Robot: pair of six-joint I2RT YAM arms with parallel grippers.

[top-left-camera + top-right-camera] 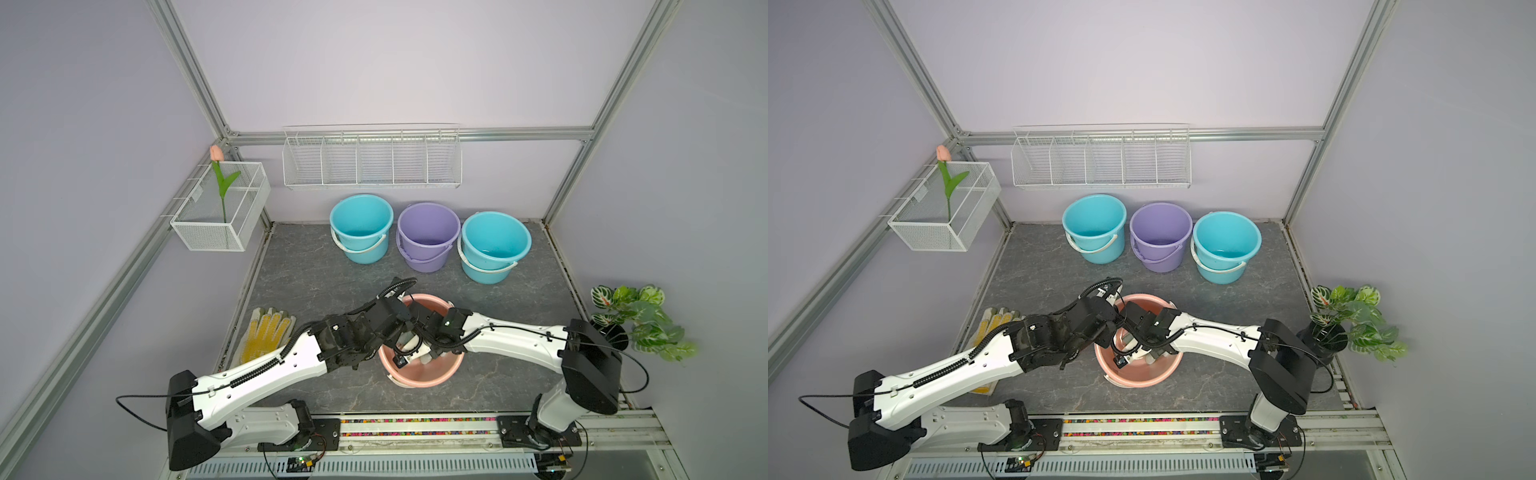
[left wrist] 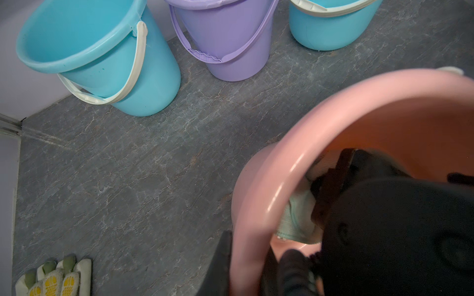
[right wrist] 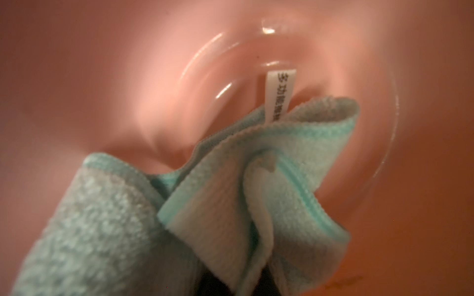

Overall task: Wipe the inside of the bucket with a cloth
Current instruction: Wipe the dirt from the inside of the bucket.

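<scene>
Right wrist view looks down into the pink bucket (image 3: 77, 64), where the mint cloth (image 3: 230, 192) hangs bunched, its label (image 3: 280, 94) dangling; whether it touches the base I cannot tell. The right fingers (image 2: 331, 184) are clamped shut on it. The left fingers (image 2: 223, 264) pinch the rim at the bucket's 9 o'clock, steadying it. I judge wiping is in hand: next, press the cloth to the wall and sweep round. The bucket sits at 6 o'clock on the table (image 1: 316, 270), with the spare buckets (image 1: 428, 237) at 12 and the glove (image 1: 266, 332) at 8, both well clear. Only the crowded arms hinder.

Pink bucket (image 1: 432, 372) crowded; floor (image 1: 324, 286) beyond free.
</scene>
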